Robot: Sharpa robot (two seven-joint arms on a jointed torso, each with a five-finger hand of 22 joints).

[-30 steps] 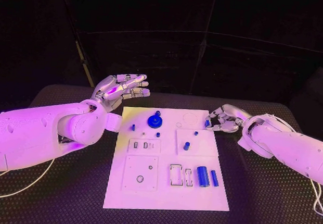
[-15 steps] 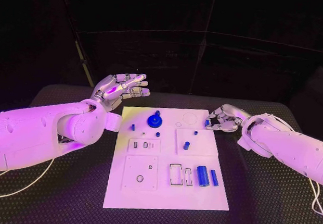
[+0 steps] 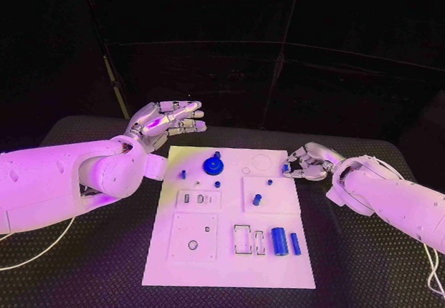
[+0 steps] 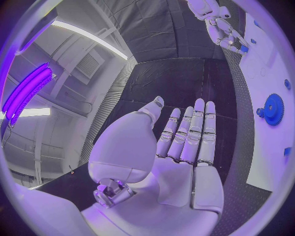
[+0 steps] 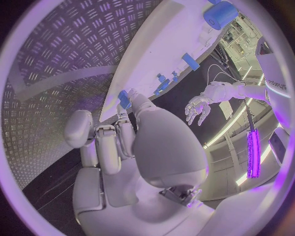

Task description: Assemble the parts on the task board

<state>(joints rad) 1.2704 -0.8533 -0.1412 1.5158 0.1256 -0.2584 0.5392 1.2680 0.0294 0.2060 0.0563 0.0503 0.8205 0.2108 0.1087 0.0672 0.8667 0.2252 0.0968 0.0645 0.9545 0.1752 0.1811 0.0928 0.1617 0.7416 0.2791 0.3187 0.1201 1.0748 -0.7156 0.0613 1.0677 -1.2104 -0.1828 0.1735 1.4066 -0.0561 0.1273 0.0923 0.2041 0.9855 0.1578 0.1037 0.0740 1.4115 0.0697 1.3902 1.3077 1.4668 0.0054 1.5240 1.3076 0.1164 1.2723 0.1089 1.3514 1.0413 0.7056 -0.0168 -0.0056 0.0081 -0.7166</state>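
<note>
Fingers (image 5: 125,103) of the right hand (image 3: 306,163) were curled in and pinched a small blue part (image 5: 124,100) at their tips, just off the right edge of the task board (image 3: 224,265) near its far corner. The left hand (image 3: 166,123) hung raised beyond the board's far left corner with its palm bare and its fingers (image 4: 191,129) straight and slightly apart, holding nothing.

Writing in the right wrist view was too small to read, and no lettering on the board could be made out.

The board lay as a long white plate running away from the robot, all four edges free on the black table (image 3: 378,281), with bare mat along both long sides and on the near side. A blue gear (image 3: 213,168) stood near the board's far edge, a small blue part beside its far rim. Toward the near right part of the board, two blue cylinders (image 3: 285,241) lay side by side, their long axes running along the board's length, beside a pale rectangular frame (image 3: 241,240). Several smaller blue pegs (image 3: 258,199) dotted the board's middle and far half.
</note>
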